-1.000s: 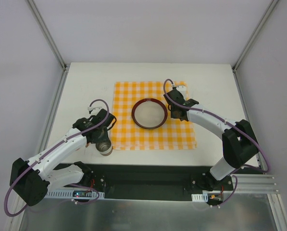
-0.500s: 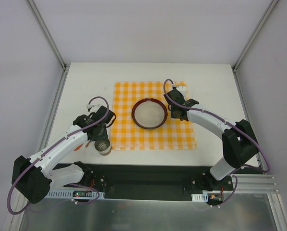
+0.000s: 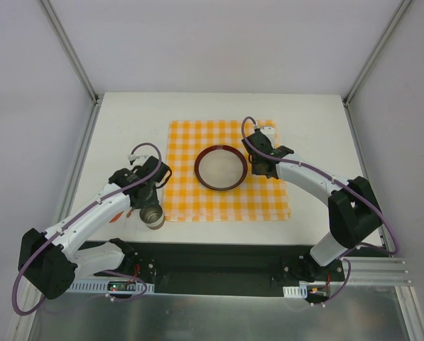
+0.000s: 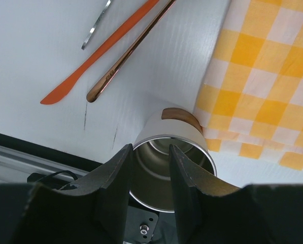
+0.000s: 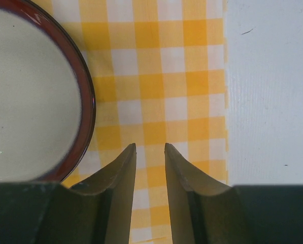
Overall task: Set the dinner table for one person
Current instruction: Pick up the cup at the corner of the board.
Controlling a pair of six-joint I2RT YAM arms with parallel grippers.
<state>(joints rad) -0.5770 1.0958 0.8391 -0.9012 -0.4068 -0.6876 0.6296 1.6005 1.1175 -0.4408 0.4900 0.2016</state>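
The white dinner table point(image 3: 126, 121) carries an orange-and-white checkered mat point(image 3: 183, 142) with a white, dark-red-rimmed plate point(image 3: 219, 168) in its middle. A steel cup point(image 3: 153, 216) stands upright off the mat's near left corner. My left gripper point(image 3: 150, 206) hangs over it, open. In the left wrist view the cup point(image 4: 192, 137) has one finger outside its rim and one inside, with a gap at the left gripper point(image 4: 148, 148). My right gripper point(image 3: 256, 159) hovers over the mat just right of the plate point(image 5: 29, 91); the right gripper point(image 5: 150, 146) is open and holds nothing.
Left of the cup, an orange knife-like utensil point(image 4: 90, 63), a copper-coloured utensil handle point(image 4: 131, 51) and a silver utensil tip point(image 4: 95, 25) lie on the table. The table's near edge and a black rail point(image 3: 219, 259) run just in front of the cup. Bare tabletop point(image 5: 273, 101) lies right of the mat.
My left arm has shifted slightly to the left above the cup. The cup, the plate and the right arm stay where they were.
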